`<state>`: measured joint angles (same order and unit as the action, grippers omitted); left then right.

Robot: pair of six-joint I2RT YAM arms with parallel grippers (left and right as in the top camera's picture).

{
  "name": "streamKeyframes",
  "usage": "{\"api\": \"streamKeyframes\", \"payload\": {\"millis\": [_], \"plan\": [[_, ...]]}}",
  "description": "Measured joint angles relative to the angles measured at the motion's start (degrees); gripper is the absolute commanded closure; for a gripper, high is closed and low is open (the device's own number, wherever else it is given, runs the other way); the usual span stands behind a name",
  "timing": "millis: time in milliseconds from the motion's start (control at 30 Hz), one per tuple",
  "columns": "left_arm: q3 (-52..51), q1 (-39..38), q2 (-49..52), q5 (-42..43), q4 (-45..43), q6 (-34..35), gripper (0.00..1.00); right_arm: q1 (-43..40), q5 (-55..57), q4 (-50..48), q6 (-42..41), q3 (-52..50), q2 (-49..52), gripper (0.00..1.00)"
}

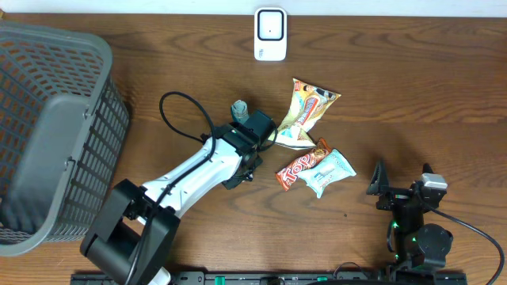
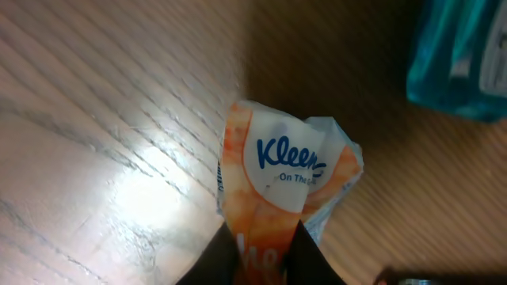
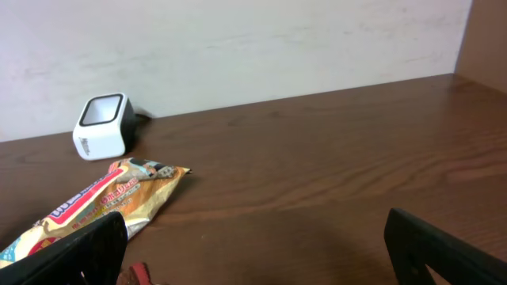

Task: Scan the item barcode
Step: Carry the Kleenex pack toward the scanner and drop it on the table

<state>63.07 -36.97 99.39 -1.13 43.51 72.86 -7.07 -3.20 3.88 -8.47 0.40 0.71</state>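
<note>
- From overhead, my left gripper [image 1: 268,136] sits at the left edge of a small pile of packets: a gold snack bag [image 1: 310,109], an orange candy bar [image 1: 299,169] and a teal packet [image 1: 329,172].
- The barcode scanner [image 1: 270,34] stands at the far edge of the table, well apart from the pile, and a grey basket [image 1: 95,47] fills the left side.
- My right gripper [image 1: 403,180] is off to the right of the pile, touching nothing.
- In my left wrist view, an orange-and-white Kleenex pack [image 2: 289,182] is pinched between my two dark fingertips [image 2: 212,263], crumpled, over the wood. A teal bottle shows at the upper right.
- In my right wrist view, my fingers [image 3: 71,249] stand wide apart with nothing between them, facing the snack bag and the scanner.
</note>
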Motion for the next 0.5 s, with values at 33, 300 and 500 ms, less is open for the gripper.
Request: {"api": "streamKeyframes", "payload": {"millis": [33,300,500], "plan": [[0.0,0.0,-0.2,0.4,0.4,0.1,0.51,0.0,0.0,0.0,0.0,0.0,0.0,0.01],[0.0,0.0,-9.2,-0.6,4.3,-2.4,0.02,0.0,0.0,0.0,0.0,0.0,0.0,0.01],[0.1,0.6,-23.7,-12.5,3.0,-11.5,0.01,0.0,0.0,0.0,0.0,0.0,0.0,0.01]]}}
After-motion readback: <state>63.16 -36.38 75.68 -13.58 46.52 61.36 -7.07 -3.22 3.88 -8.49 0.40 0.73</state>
